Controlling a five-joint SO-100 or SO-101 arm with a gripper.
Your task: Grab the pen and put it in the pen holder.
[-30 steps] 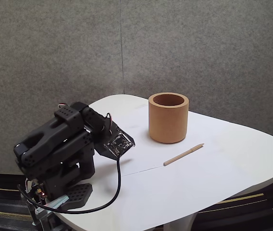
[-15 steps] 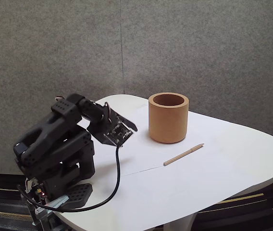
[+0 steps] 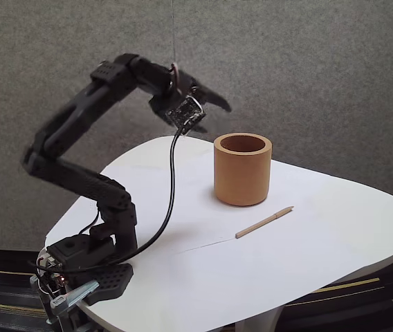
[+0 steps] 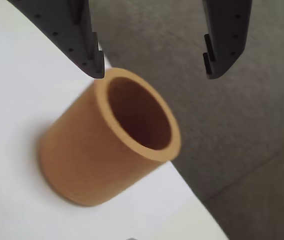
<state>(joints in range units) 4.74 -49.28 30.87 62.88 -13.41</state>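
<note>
Arm has risen from its fold; gripper [image 3: 207, 104] high left of cup [image 3: 243, 169], fingers spread, empty. Pen [image 3: 264, 222] untouched on table [image 3: 335, 228].

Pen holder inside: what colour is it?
Darker brown than the orange-tan outer wall of the pen holder; clearest in the wrist view.

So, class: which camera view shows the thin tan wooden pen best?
The fixed view: the thin tan wooden pen lies whole on the white table, right of and nearer than the orange-tan cylindrical cup. The wrist view looks at the cup between open jaws.
</note>
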